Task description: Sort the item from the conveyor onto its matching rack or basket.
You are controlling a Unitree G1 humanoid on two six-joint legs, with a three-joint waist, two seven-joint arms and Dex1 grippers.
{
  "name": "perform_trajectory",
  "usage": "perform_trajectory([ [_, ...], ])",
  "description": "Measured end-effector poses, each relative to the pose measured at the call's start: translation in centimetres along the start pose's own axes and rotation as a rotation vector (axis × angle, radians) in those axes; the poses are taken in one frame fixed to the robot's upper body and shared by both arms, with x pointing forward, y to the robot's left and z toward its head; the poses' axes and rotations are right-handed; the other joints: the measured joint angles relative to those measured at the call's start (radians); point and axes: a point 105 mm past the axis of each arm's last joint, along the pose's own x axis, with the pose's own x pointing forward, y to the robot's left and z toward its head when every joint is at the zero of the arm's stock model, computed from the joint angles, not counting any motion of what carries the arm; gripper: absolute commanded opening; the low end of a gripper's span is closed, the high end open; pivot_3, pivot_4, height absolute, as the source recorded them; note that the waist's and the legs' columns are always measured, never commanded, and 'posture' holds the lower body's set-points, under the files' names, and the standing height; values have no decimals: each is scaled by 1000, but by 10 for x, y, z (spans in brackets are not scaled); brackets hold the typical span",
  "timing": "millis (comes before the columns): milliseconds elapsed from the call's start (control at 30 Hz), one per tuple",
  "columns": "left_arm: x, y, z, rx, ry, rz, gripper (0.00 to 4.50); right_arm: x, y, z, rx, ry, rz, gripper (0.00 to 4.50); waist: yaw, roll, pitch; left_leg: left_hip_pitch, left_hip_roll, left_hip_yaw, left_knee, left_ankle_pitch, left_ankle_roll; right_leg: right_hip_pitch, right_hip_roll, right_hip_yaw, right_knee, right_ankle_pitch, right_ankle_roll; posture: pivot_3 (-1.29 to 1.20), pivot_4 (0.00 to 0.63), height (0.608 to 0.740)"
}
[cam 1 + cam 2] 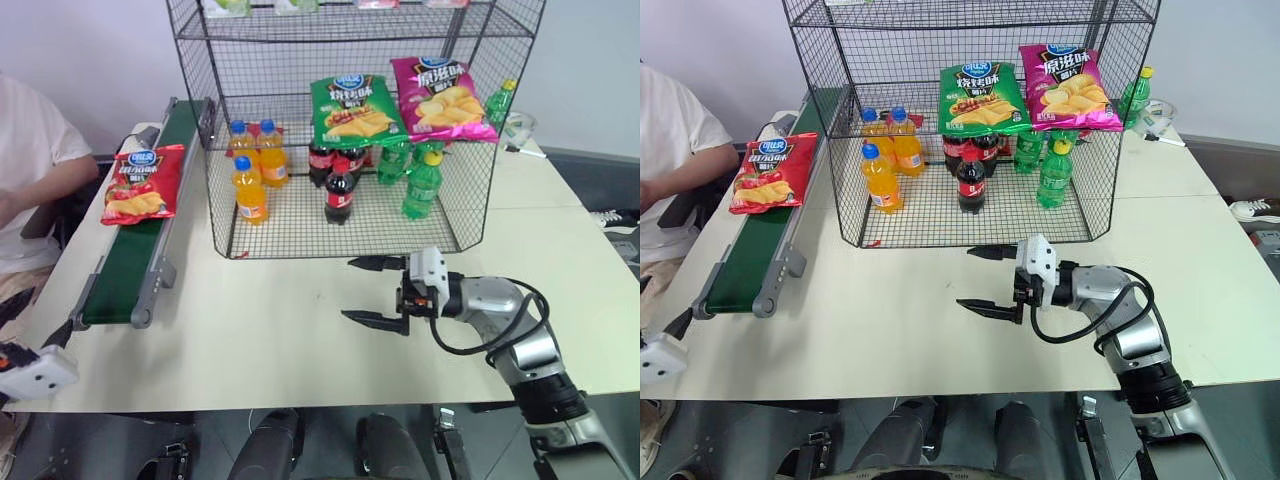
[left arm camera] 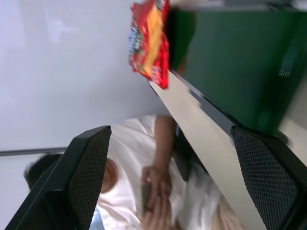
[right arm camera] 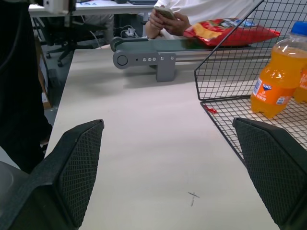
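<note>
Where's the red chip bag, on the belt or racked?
On the belt: red chip bag lies flat on the green belt, outside the wire rack.

Red crinkly chip bag (image 1: 143,183) on long dark green conveyor belt (image 1: 130,270), far left of right gripper (image 1: 376,291), black wire-mesh rack (image 1: 350,120) just behind gripper, w/ bottles inside.

The robot's right arm (image 1: 520,340) is built of rounded silver-grey metal segments, with darker ribbed grey joints toward the elbow. A black cable loops out from the wrist and curves back along the forearm. At the wrist sits a small white boxy block, with a black housing just behind the fingers. The right gripper (image 1: 375,292) has two slim black fingers (image 1: 368,319) tapering to points; their inner pads (image 3: 273,167) are black with a fine diamond-mesh texture. The left gripper (image 2: 172,184) has the same black, mesh-textured pads (image 2: 88,167), and its white wrist casing (image 1: 35,372) carries a small orange-red mark.
</note>
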Motion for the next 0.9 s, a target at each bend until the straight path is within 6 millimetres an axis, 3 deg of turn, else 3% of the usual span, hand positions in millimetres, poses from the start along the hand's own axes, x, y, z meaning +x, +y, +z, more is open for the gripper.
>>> perform_trajectory([
  [233, 3, -15, 5, -11, -16, 16, 4152, 1, 0, -1, -3, 0, -2, 4500, -1, -1, 0, 1, 0, 0, 0, 0, 0, 0, 0, 0, 1, 0, 0, 0, 150, 740],
  [900, 9, -28, 11, 4, -31, 33, 4152, 8, 1, -2, -4, -6, -10, 4500, -3, -1, -1, 2, 0, 0, 0, 0, 0, 0, 1, 0, 3, 1, 1, 0, 150, 740],
])
